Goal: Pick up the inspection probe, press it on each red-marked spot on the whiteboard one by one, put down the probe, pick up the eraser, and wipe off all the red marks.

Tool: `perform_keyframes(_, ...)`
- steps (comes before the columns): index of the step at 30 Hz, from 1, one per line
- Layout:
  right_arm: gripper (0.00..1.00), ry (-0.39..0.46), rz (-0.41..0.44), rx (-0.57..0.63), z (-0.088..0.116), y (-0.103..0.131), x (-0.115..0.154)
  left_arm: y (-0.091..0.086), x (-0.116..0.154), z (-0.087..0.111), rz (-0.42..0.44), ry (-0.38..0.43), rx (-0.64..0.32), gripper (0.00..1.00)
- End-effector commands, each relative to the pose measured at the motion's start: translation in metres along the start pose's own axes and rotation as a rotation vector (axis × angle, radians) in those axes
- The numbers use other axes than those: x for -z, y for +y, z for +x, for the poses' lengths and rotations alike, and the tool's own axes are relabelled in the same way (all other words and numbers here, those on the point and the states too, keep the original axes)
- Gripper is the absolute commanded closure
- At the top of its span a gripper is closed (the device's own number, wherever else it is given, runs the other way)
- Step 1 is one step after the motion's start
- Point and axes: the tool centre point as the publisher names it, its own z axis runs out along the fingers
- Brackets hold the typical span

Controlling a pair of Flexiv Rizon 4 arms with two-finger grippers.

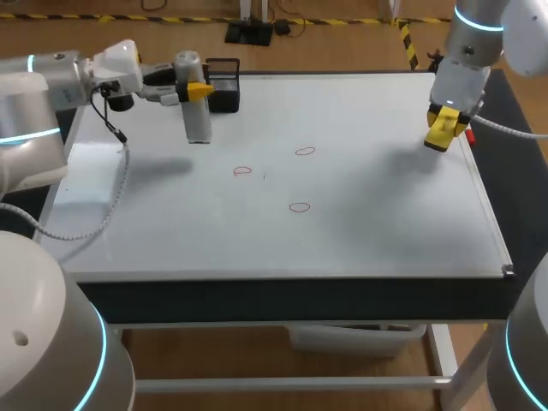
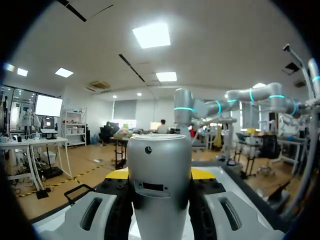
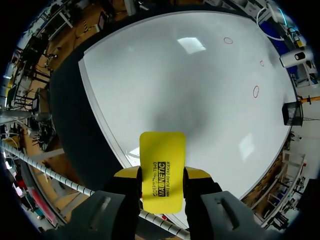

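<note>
White whiteboard surface [image 1: 368, 223] with three red marks [image 1: 299, 206] around its middle. Farther back at right, right pincer [image 3: 162, 174] clamped on yellow eraser [image 1: 440, 133] over the surface's right edge. Farthest, at left, left pincer [image 1: 195, 89] gripping upright silver probe [image 2: 159, 185], beside black mesh holder [image 1: 224, 81].

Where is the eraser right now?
The eraser is clamped in the right gripper, held over the whiteboard near its right edge in the head view, well to the right of the three red marks.
</note>
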Motion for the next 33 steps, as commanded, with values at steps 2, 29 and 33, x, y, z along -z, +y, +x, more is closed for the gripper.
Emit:
perform_keyframes(2, 1.0, 0.002, 0.001, 0.002, 0.001, 0.0, 0.001, 0.007, -0.023, 0.014, 0.002, 0.05, 0.023, 1.0)
perform_keyframes(29, 1.0, 0.002, 0.001, 0.002, 0.001, 0.0, 0.001, 0.042, -0.069, 0.041, 0.013, 0.173, 0.043, 1.0)
perform_keyframes(33, 1.0, 0.002, 0.001, 0.002, 0.001, 0.0, 0.001, 0.045, -0.072, 0.038, 0.013, 0.18, 0.042, 1.0)
